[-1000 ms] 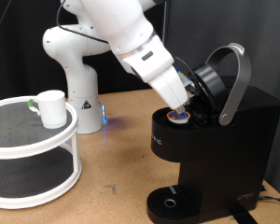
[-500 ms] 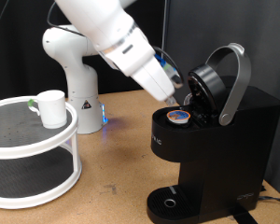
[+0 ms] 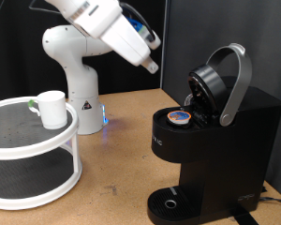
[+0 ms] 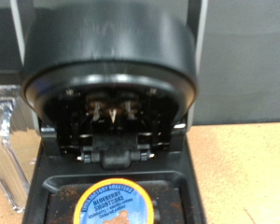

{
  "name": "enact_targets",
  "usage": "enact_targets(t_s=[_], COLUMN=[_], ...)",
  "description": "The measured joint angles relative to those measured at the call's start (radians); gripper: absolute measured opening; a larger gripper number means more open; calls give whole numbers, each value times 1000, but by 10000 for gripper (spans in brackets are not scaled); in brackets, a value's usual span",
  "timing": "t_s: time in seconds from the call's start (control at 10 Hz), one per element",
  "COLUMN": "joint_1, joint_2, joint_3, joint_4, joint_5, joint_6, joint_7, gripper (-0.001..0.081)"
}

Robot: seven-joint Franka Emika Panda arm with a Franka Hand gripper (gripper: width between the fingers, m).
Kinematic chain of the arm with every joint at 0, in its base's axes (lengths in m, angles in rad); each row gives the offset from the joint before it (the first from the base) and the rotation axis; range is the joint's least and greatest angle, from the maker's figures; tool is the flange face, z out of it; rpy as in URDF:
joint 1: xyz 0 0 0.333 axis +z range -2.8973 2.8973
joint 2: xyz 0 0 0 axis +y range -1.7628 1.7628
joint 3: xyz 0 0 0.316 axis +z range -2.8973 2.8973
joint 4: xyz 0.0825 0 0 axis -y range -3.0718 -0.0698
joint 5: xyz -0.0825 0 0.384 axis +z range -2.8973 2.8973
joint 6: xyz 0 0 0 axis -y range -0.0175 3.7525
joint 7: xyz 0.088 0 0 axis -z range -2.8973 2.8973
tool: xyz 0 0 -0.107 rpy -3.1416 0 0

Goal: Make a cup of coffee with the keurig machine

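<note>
glossy white rounded arm point(image 3: 94, 19), black joint trim, blue-lit base point(image 3: 104, 117).

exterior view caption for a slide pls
Gripper raised above the keurig machine, lid open with pod seated; cup waits on the white rack.

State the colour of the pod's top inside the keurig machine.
Blue with an orange rim; the pod in the keurig machine shows best in the wrist view.

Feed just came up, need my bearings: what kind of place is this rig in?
Probably a lab test bench, not a kitchen: black curtain backdrop, a bare wooden table, with only the keurig machine and a white two-tier rack holding the cup.
</note>
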Motion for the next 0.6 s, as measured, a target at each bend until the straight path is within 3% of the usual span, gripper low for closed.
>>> enact_targets(t_s=[0.3,0.6], joint_1=[-10,-3], joint_2=[-10,-10], joint_3=[-16,-15], joint_4=[23,22], joint_5=[1,127], joint_6=[-43,-53], joint_7=[9,-3], gripper=[805,805])
